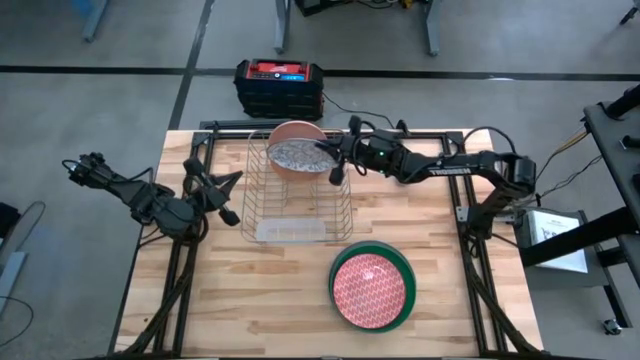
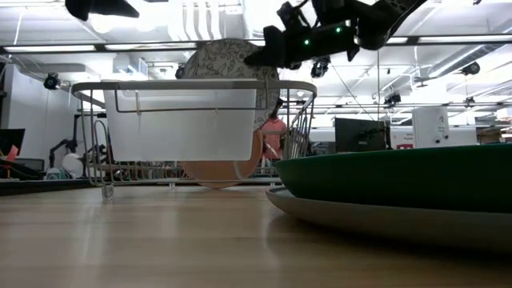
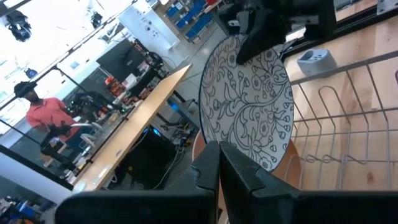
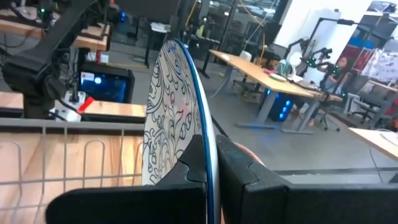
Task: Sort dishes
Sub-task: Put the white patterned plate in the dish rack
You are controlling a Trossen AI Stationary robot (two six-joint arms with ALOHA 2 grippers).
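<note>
One plate stands in the rack [image 1: 297, 200], stacked plates [image 1: 372, 287] nearby.

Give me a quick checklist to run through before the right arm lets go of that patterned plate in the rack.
1. Right pincer clamped on the patterned plate: ok, fingers on both faces of its rim.
2. Plate upright inside the wire rack: not yet, still held high.
3. Plate seated between the rack wires: not yet, its lower edge is still too high.
4. Pink plate behind it already racked: ok.
5. Left pincer clear of the plates: ok, shut beside the rack.
6. Red plate and green plate sorted: not ok, stacked on the table.
</note>
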